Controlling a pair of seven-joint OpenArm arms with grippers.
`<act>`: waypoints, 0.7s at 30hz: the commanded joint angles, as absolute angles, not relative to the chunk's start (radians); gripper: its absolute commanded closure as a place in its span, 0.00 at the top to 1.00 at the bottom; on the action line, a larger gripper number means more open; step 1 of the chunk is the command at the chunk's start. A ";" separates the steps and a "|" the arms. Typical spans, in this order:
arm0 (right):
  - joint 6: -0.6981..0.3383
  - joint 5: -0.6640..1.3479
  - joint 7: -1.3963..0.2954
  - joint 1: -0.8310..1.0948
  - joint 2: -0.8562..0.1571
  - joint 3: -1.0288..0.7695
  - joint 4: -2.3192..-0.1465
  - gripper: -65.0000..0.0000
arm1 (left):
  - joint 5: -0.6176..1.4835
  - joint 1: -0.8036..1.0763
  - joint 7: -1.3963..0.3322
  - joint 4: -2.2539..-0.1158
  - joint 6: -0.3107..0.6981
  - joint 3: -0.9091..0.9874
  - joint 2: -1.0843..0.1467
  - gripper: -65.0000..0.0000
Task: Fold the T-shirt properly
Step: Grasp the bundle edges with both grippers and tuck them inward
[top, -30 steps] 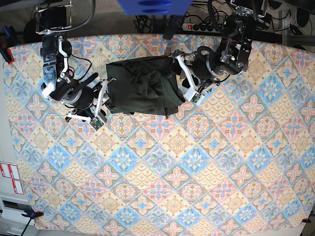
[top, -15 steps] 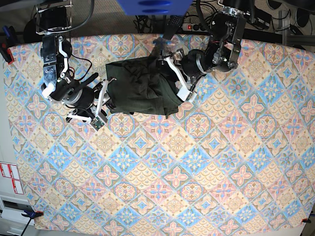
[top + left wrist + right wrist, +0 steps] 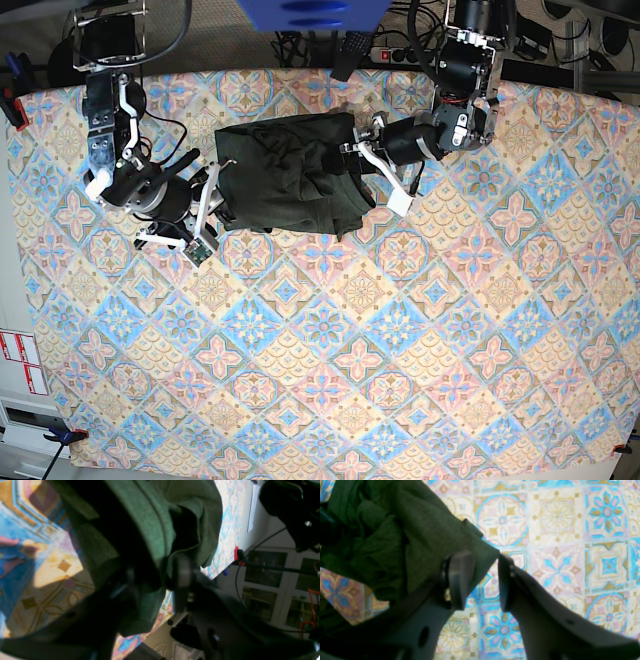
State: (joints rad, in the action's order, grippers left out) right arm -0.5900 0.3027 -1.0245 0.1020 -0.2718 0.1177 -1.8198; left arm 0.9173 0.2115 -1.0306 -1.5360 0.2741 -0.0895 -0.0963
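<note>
The dark olive-green T-shirt [image 3: 290, 175] lies bunched in a rough rectangle at the back middle of the patterned table. My left gripper [image 3: 360, 172] is at its right edge. In the left wrist view the left gripper [image 3: 156, 580] is closing on a thick fold of the T-shirt [image 3: 150, 517], which fills the gap between the jaws. My right gripper [image 3: 218, 197] is at the shirt's left edge. In the right wrist view the right gripper [image 3: 482, 580] is open, with a corner of the T-shirt [image 3: 407, 537] lying between its fingertips and tablecloth showing in the gap.
The patterned tablecloth [image 3: 330, 340] covers the table. A power strip and cables [image 3: 400, 55] lie behind the back edge, beside a blue object [image 3: 310, 12]. A red clamp [image 3: 10, 105] sits on the left edge. White labels [image 3: 20, 362] lie off the left side.
My left arm has swung in over the shirt's right edge and then turned its wrist, so its forearm now points more upward. The shirt's right edge has shifted slightly. The right arm has not moved.
</note>
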 commanded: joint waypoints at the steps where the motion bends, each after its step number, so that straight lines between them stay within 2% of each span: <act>1: -0.590 0.314 -1.007 0.088 -0.283 0.113 -1.837 0.30 | 0.937 0.197 -1.026 -1.550 0.283 -0.090 -0.093 0.25; 7: -0.590 0.314 -1.007 0.088 -0.283 0.113 -1.837 0.30 | 0.935 0.194 -1.027 -1.547 0.285 -0.124 -0.096 0.22; 9: -0.590 0.314 -1.007 0.088 -0.283 0.113 -1.837 0.30 | 0.937 0.182 -1.027 -1.549 0.286 -0.137 -0.097 0.15; 11: -0.590 0.314 -1.007 0.088 -0.283 0.113 -1.837 0.30 | 0.937 0.176 -1.027 -1.549 0.286 -0.139 -0.110 0.00; 18: -0.590 0.314 -1.007 0.088 -0.283 0.111 -1.837 0.30 | 0.943 0.176 -1.027 -1.552 0.286 -0.137 -0.148 0.00; 21: -0.590 0.314 -1.007 0.088 -0.283 0.111 -1.837 0.30 | 1.010 0.180 -1.027 -1.554 0.286 -0.137 -0.179 0.00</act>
State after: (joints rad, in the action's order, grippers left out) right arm -0.5903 0.3023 -1.0252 0.1020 -0.2722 0.1173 -1.8198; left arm 0.9890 0.1864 -1.0332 -1.5341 0.2752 -0.1383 -0.1734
